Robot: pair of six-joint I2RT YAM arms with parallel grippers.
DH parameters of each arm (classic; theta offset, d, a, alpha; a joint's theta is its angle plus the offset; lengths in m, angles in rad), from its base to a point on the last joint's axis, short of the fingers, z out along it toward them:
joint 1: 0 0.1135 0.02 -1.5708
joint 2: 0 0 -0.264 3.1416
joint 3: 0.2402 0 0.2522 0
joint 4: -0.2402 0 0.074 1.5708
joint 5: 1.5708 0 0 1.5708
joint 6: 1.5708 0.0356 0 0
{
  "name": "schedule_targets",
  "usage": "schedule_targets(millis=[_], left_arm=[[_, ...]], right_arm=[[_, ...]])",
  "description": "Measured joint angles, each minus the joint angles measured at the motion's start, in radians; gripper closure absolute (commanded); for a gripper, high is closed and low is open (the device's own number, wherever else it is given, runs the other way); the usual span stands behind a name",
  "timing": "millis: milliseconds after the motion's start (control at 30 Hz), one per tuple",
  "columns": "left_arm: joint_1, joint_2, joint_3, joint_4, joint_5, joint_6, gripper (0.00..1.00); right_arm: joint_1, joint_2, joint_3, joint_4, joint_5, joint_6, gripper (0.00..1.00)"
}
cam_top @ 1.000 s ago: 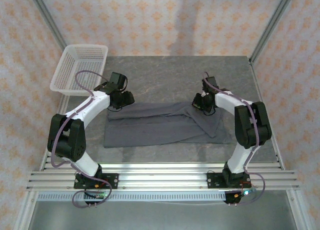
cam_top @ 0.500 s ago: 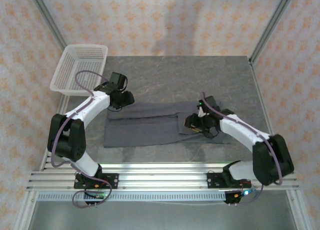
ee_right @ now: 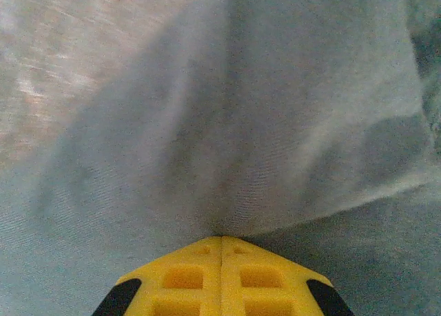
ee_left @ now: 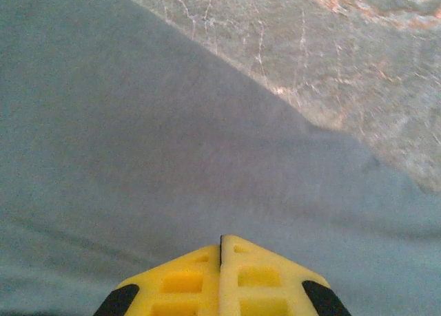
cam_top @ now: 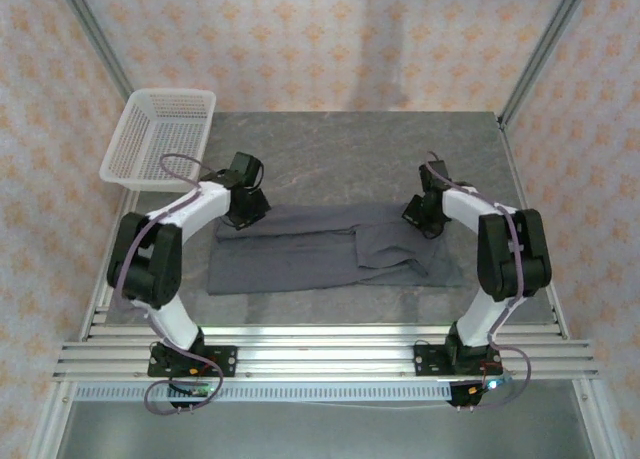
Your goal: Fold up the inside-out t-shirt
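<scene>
The inside-out t-shirt [cam_top: 300, 254] is dark slate-grey cloth lying as a long flat strip across the near half of the table. My left gripper [cam_top: 247, 207] sits at the strip's far left corner. Its yellow jaws [ee_left: 220, 237] are shut, tips down on smooth cloth [ee_left: 172, 158]; no pinch of cloth shows between them. My right gripper [cam_top: 422, 217] is at the far right end. There the jaws [ee_right: 221, 237] are shut, and a raised ridge of the cloth [ee_right: 262, 123] gathers right at their tips.
A white mesh basket [cam_top: 170, 94] stands at the table's far left corner, just behind the left arm. Bare grey stone table [cam_top: 330, 159] stretches behind the shirt. Metal frame posts [cam_top: 545, 49] rise at the far corners, and patterned walls close the space.
The right arm swung in over the shirt's middle, then back out to the far right end. The right flap lies flatter now. The left gripper came down slightly and closed.
</scene>
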Motion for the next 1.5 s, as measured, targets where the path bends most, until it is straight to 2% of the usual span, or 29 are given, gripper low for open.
schedule_targets(millis=[167,300,533,633,733,833,900,1000,1100,1233,1333,1433,1500], left_arm=[[0.000,0.220,0.143,0.014,-0.021,-0.054,1.00],[0.000,0.331,0.280,0.087,-0.025,-0.087,1.00],[0.000,0.661,0.740,0.205,-0.002,-0.121,1.00],[-0.002,0.814,0.977,0.217,0.011,-0.126,1.00],[-0.002,0.981,1.252,0.199,0.031,-0.129,1.00],[-0.004,1.123,1.485,0.194,0.072,-0.141,1.00],[-0.007,1.157,1.545,0.195,0.094,-0.157,1.00],[-0.008,1.153,1.553,0.176,0.121,-0.154,1.00],[-0.008,1.093,1.509,0.108,0.148,-0.116,1.00],[-0.005,0.800,1.190,0.009,0.130,-0.030,1.00],[0.005,0.545,0.972,-0.046,0.076,0.023,1.00],[0.028,0.348,0.834,-0.070,0.015,0.065,1.00],[0.043,0.284,0.774,-0.080,-0.015,0.083,1.00]], right_arm=[[0.000,0.016,0.015,-0.021,0.025,-0.002,1.00],[0.000,0.019,0.023,-0.040,0.047,0.013,1.00],[0.031,-0.013,-0.023,-0.029,-0.002,0.058,1.00],[0.130,-0.066,-0.080,-0.036,-0.056,0.074,0.98],[0.296,-0.082,-0.097,-0.056,-0.137,0.077,0.94],[0.465,-0.048,-0.049,-0.093,-0.201,0.045,0.94],[0.543,0.007,0.028,-0.122,-0.245,0.008,0.93],[0.597,0.086,0.169,-0.171,-0.293,-0.060,0.90],[0.591,0.068,0.222,-0.177,-0.315,-0.091,0.90],[0.510,-0.060,0.156,-0.126,-0.298,-0.054,0.95],[0.435,-0.158,0.069,-0.108,-0.220,-0.023,0.98],[0.421,-0.180,0.034,-0.111,-0.158,-0.013,1.00],[0.428,-0.180,0.019,-0.111,-0.131,-0.009,1.00]])
